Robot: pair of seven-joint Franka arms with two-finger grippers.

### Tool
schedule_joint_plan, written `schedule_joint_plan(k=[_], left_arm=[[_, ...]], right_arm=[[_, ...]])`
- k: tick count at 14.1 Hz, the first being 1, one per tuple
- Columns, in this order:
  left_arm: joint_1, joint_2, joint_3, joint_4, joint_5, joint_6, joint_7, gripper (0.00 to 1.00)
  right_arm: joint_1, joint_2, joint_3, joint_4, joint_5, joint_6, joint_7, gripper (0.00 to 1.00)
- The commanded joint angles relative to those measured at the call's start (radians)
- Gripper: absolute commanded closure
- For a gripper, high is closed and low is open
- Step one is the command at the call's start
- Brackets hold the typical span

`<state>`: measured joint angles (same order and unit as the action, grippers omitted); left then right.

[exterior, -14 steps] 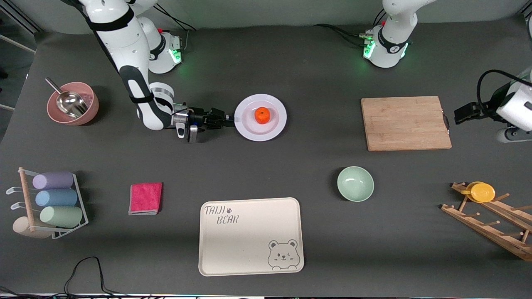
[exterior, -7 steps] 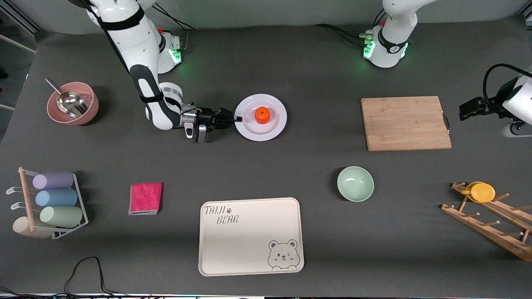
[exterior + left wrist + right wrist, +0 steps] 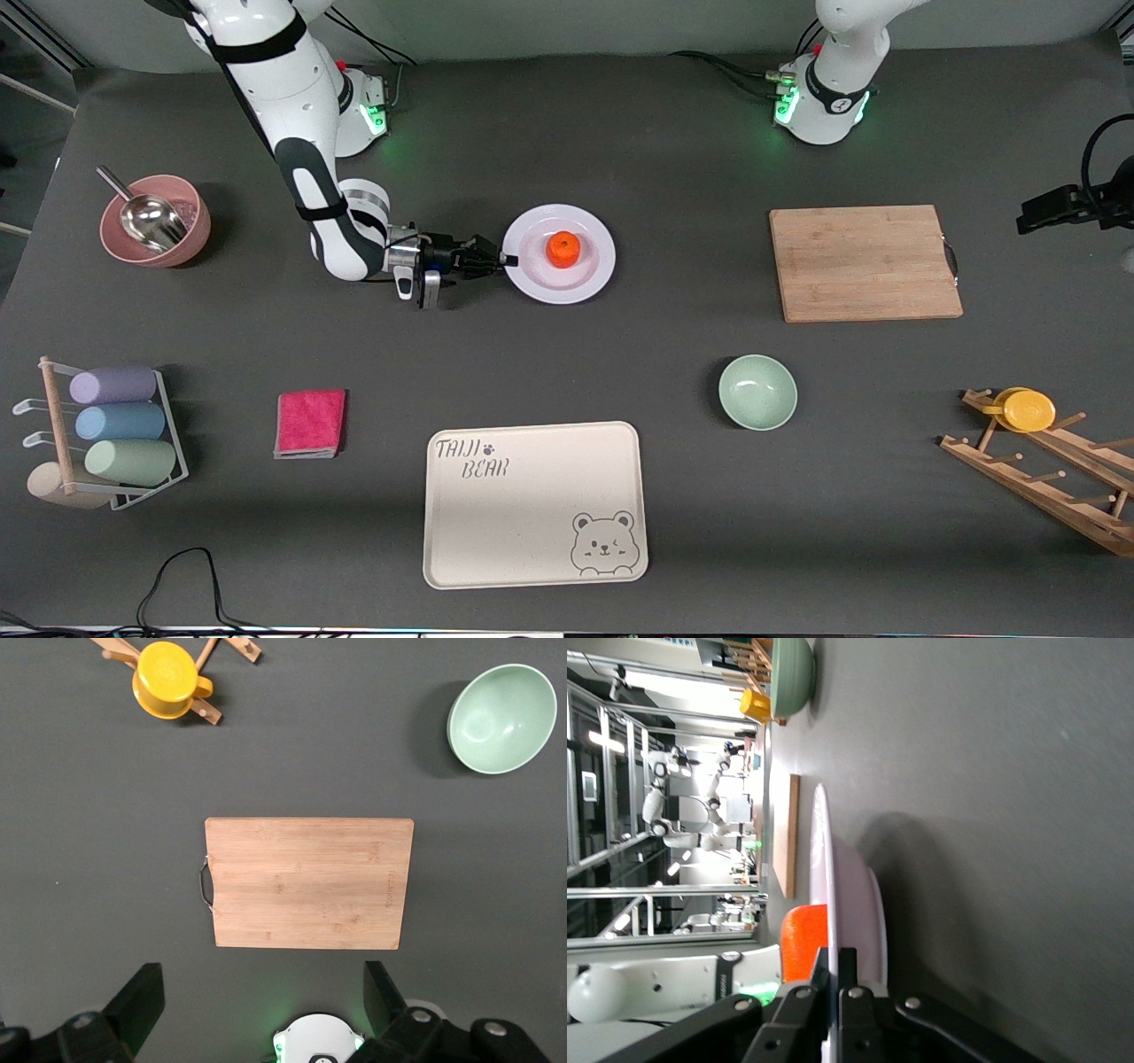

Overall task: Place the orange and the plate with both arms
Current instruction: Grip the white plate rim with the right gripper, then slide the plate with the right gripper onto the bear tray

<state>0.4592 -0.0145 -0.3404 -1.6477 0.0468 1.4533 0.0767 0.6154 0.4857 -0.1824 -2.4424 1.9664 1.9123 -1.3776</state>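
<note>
Clamped thinly on the plate's (image 3: 595, 276) rim at upper centre, the right gripper (image 3: 501, 260) must stay level (glossy, stiff china; the orange (image 3: 562, 248) could roll), while the left gripper (image 3: 257, 1005) waits spread high above the cutting board (image 3: 310, 882).

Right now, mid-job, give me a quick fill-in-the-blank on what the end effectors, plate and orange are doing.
1. The orange sits on the ____.
2. The right end effector is shut on the plate's ____.
3. The left end effector is open, up above the ____ board.
4. The green bowl lies ____ to the front camera than the plate.

Missing words: plate; rim; cutting; nearer
</note>
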Motion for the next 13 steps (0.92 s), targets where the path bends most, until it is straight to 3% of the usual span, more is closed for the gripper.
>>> schedule_joint_plan(k=[1, 2, 5, 7, 9, 13], left_arm=[[-0.011, -0.019, 0.041, 0.006, -0.016, -0.021, 0.017, 0.0], [-0.06, -0.018, 0.079, 0.005, -0.019, -0.015, 0.015, 0.0], [-0.331, -0.015, 0.324, -0.004, -0.021, 0.002, 0.011, 0.0], [-0.369, -0.012, 0.347, -0.017, -0.019, 0.018, 0.012, 0.0], [-0.41, -0.002, 0.368, -0.02, -0.021, 0.038, 0.012, 0.0], [-0.447, 0.001, 0.406, -0.021, -0.019, 0.047, 0.011, 0.0]], right_arm=[[-0.023, -0.145, -0.018, -0.004, -0.079, 0.004, 0.18, 1.0], [-0.037, -0.195, -0.028, -0.003, -0.131, 0.004, 0.246, 1.0], [-0.089, -0.33, -0.051, 0.016, -0.279, -0.002, 0.437, 1.0], [-0.095, -0.349, -0.049, 0.052, -0.296, -0.002, 0.498, 1.0], [-0.1, -0.31, -0.051, 0.121, -0.296, -0.002, 0.517, 1.0], [-0.152, -0.072, -0.049, 0.408, -0.297, -0.016, 0.535, 1.0]])
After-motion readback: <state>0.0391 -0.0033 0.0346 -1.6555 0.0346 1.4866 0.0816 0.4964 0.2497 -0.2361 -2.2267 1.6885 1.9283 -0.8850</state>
